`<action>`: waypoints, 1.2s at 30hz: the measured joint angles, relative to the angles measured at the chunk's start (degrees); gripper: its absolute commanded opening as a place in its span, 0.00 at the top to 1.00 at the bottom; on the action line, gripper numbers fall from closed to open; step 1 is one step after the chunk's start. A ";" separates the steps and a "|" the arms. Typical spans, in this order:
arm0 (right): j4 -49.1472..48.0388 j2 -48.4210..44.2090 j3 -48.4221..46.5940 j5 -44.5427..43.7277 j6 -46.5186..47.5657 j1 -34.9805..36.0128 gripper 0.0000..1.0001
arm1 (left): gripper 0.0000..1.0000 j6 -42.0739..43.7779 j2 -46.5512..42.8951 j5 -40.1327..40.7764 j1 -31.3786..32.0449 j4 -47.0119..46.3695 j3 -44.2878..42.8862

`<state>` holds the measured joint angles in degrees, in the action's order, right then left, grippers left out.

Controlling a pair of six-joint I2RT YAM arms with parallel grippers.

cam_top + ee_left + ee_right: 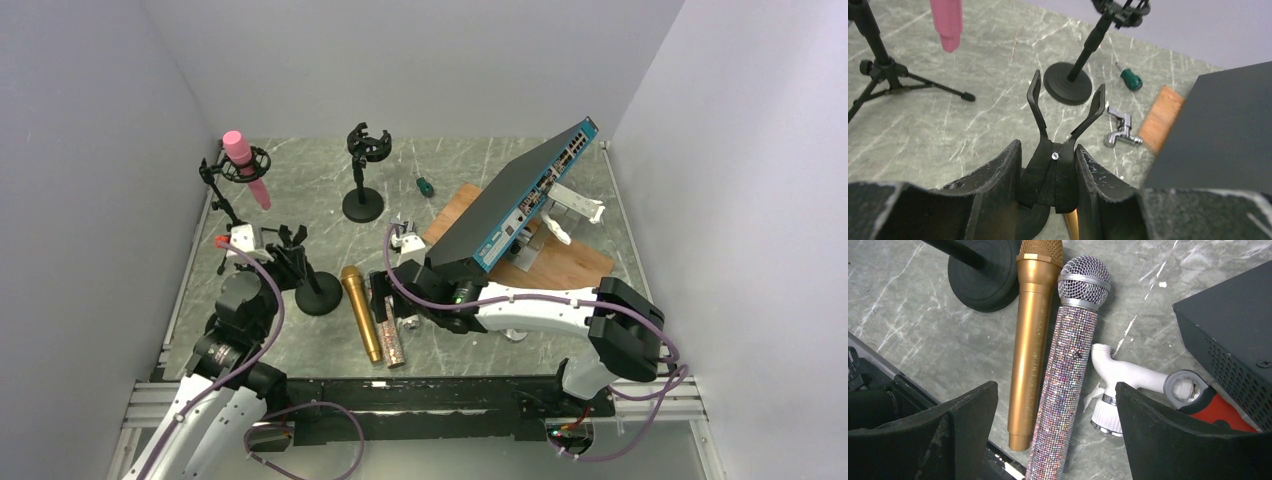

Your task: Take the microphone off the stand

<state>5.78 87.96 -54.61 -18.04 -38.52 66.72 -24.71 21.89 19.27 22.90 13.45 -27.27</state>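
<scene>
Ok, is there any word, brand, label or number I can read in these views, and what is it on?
No text can be read in any view.
Network switch: small markings along its blue port face, too small to read.
Gold microphone: possibly a faint engraving along the body, too blurred to read.
Glitter microphone: no lettering visible.
Pink microphone: no lettering visible.

— Which colours are seen on the microphones?
— Plain gold is seen on the gold microphone (1034,330). The rhinestone microphone (1068,375) is speckled in pink, silver and lilac under a silver mesh head. The pink microphone (240,150) is coloured bright pink.
— And elsewhere?
— The tabletop (300,200) is veined grey marble. The microphone clip (1048,175) is black. The network switch (500,200) is black, fronted in teal.
</scene>
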 measured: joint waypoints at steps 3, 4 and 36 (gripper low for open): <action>-0.11 -0.35 0.70 -0.13 0.00 0.00 0.11 | 0.88 -1.05 1.31 0.17 0.13 2.14 0.15; -0.11 -0.63 0.96 -0.17 0.00 0.00 0.10 | 0.88 -1.57 1.97 0.17 0.17 2.36 0.52; -14.91 -20.52 17.31 2.12 7.67 0.59 0.06 | 1.00 5.07 36.09 14.84 0.81 -8.13 -16.85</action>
<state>-9.13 67.44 -37.30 -15.92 -30.85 67.31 -19.64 57.98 34.11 23.70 5.32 -44.12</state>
